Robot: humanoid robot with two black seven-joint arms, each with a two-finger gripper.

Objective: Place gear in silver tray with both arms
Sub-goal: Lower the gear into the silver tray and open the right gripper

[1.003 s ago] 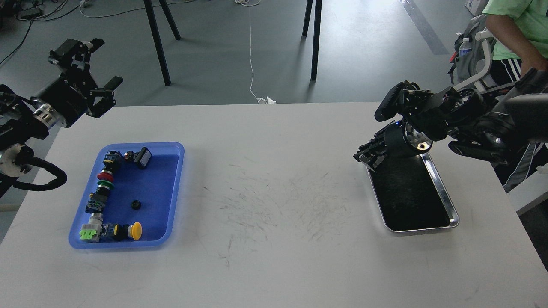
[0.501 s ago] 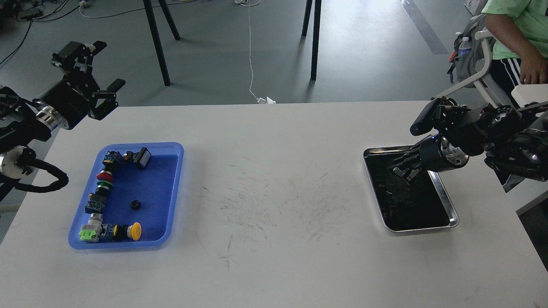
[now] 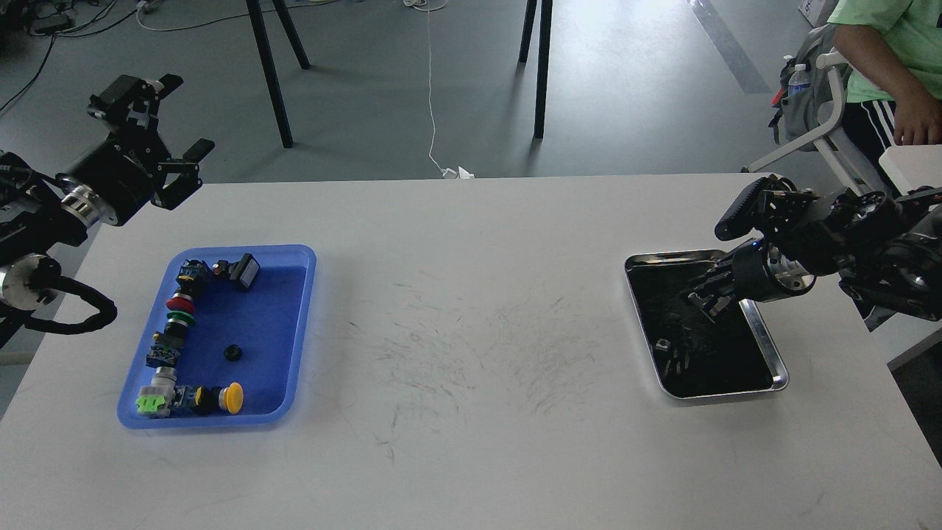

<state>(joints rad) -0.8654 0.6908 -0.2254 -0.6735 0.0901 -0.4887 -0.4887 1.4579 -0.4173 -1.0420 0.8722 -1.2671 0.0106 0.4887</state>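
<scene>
The silver tray (image 3: 778, 382) with a dark inner surface lies at the right of the table. My right gripper (image 3: 725, 254) hangs over its far right part, fingers nearly closed. A small dark piece (image 3: 662, 344) lies inside the tray; I cannot tell what it is. A small black round part like a gear (image 3: 233, 352) lies in the blue tray (image 3: 302, 331) at the left. My left gripper (image 3: 184, 114) is open and empty, raised beyond the table's far left corner.
The blue tray also holds several push buttons and switch parts along its left and near sides, among them a yellow button (image 3: 233, 397). A person in a green shirt (image 3: 890, 29) stands by a chair at the far right.
My right gripper has moved right, from the silver tray's far left corner to over its far right part. My left gripper has barely moved.
</scene>
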